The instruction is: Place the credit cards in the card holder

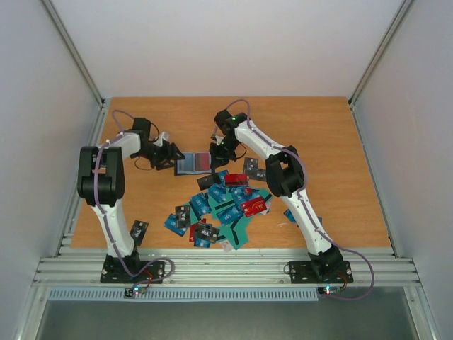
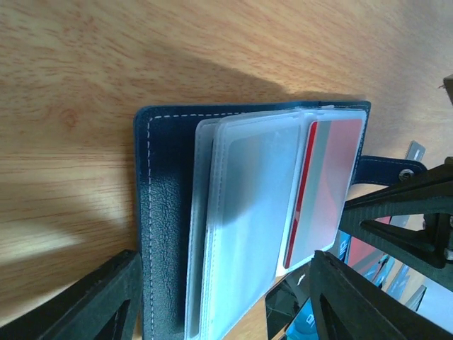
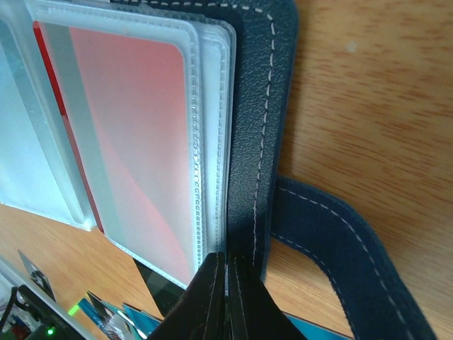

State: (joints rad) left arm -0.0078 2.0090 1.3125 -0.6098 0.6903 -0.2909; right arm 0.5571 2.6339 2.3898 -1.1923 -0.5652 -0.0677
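Card holder (image 2: 161,212) open; left end effector (image 2: 226,301) spread, right end effector (image 3: 226,265) pinched shut; credit cards (image 1: 223,209) illegible.

a light wooden table (image 1: 340,177) with visible grain, white walls (image 1: 226,42) on three sides, ribbed metal rails (image 1: 226,263) along its near edge, a grey slotted strip (image 1: 226,293) beyond those.

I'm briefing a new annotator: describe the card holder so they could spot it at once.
On the wooden table, look just beyond the scattered pile of cards, towards the far edge. The card holder lies open there: a navy stitched case with clear plastic sleeves, one holding a red card, unlike the loose single cards.
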